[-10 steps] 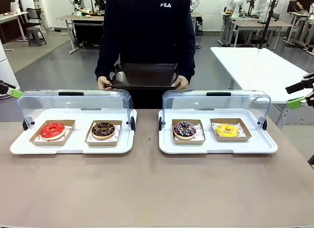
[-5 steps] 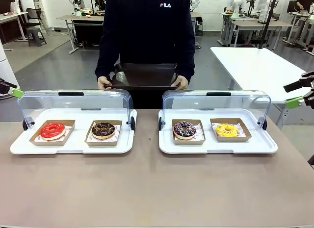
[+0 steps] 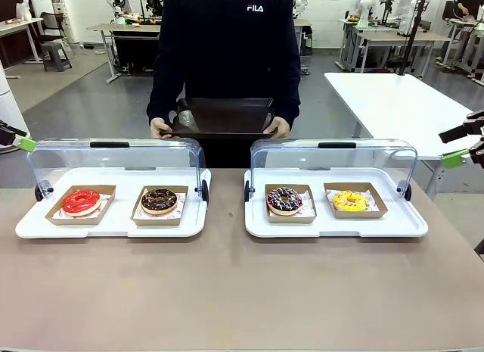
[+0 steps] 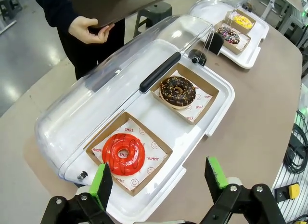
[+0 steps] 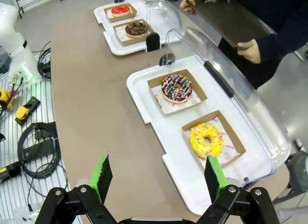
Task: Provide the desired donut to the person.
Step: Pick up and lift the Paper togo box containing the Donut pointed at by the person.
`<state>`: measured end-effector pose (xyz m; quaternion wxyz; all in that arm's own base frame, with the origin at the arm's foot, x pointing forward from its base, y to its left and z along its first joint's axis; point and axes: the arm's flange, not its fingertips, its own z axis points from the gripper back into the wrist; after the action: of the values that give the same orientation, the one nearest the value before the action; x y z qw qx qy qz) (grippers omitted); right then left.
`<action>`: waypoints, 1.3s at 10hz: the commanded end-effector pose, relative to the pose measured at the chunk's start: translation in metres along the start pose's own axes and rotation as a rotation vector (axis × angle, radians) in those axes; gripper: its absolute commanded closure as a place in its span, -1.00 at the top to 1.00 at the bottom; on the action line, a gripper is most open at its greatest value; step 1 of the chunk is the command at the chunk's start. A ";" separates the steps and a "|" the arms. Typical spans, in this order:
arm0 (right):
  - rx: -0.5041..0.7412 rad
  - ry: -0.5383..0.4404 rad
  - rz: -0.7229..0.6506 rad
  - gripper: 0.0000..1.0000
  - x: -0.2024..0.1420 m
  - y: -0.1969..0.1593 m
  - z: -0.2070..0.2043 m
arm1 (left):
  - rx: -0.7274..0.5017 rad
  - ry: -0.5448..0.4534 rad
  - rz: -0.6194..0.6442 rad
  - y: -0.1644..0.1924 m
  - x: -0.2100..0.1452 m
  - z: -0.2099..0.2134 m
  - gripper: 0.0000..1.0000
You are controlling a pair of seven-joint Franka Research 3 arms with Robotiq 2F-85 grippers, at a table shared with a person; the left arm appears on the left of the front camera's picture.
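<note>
**Nothing gripped, four donuts on display**

Front view: the person [image 3: 227, 57] stands at top centre behind the bench [image 3: 227, 291], holding a dark tray [image 3: 224, 116] at waist height. Across the middle of the frame sit a display tray [image 3: 30, 227] on the left and a second display tray [image 3: 412, 227] on the right. Both have clear lids [image 3: 113, 157] tipped back. The first carries a red donut [image 3: 81, 201] and a chocolate donut [image 3: 159, 200]. The second carries a sprinkled donut [image 3: 284, 200] and a yellow donut [image 3: 350, 201]. Which one is wanted I cannot tell. The left fingers [image 3: 25, 144] show at the left edge and the right fingers [image 3: 454, 159] at the right edge, both well apart from the donuts

Left wrist view: the left fingers rise from the bottom edge, spread wide with nothing between them. The red donut lies just above them at lower centre

Right wrist view: the right fingers stand just as wide and bare. The yellow donut sits right of centre, with the sprinkled donut above it
</note>
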<state>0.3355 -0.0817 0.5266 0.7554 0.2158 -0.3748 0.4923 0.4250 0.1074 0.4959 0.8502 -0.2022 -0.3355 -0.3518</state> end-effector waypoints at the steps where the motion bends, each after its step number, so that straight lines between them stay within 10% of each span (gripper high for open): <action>1: 0.009 -0.016 0.010 1.00 0.000 -0.002 -0.001 | -0.006 -0.009 0.002 0.001 -0.001 0.000 1.00; 13: 0.009 -0.016 0.010 1.00 0.000 -0.002 -0.001 | -0.006 -0.009 0.002 0.001 -0.001 0.000 1.00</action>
<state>0.3345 -0.0815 0.5266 0.7556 0.2167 -0.3727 0.4931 0.4250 0.1071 0.4961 0.8504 -0.2015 -0.3351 -0.3521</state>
